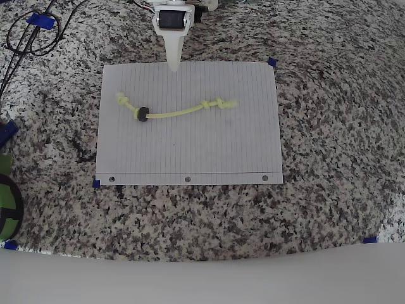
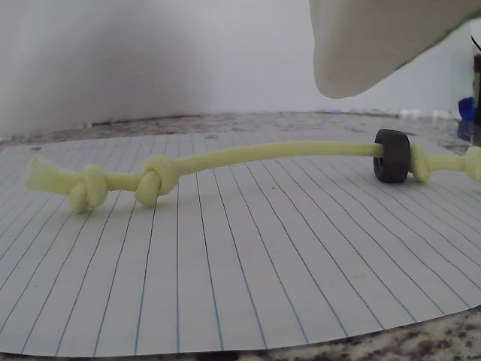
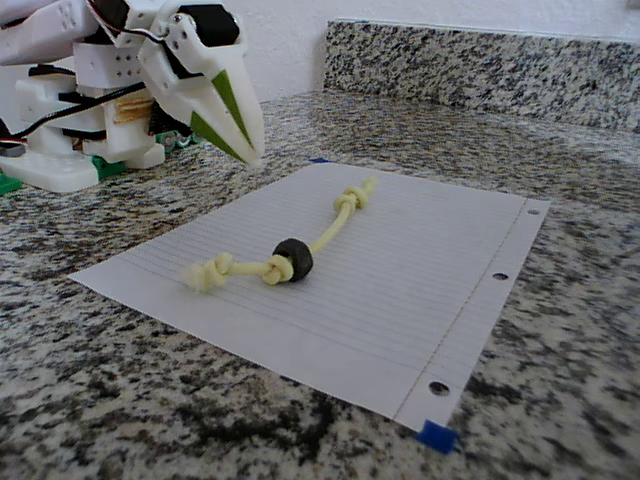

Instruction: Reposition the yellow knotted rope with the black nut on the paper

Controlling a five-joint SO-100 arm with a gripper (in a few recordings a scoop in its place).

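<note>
Rope (image 1: 177,112) lies loose across the upper middle of the paper (image 1: 190,158), curving gently in the overhead view, with the nut (image 1: 142,114) threaded on near its left end, just inside the left knot, and a pair of knots toward the right end. Hovering at the paper's top edge, well apart from the cord, is the gripper (image 1: 174,63), fingers drawn together to a point with nothing between them, so it looks closed and empty. Now the risks, as I judge them: the cord is thin and lies flat on the sheet, so a grab coming down shallow could pinch paper along with it, or skate over it and drag the sheet. Blue tape tabs (image 1: 272,62) pin the corners, which helps, but the middle of the page can still buckle. A grab beside the nut could let it slide along the cord, though the knots should stop it coming off. The jaws need to open before descending, or the tip simply pushes the rope aside. Around the work, speckled granite counter (image 1: 329,126), black cables (image 1: 28,38) at upper left in the overhead view, a green object (image 1: 5,190) at the left edge, all well clear. Nothing stands between the gripper and the rope; the path is open.
</note>
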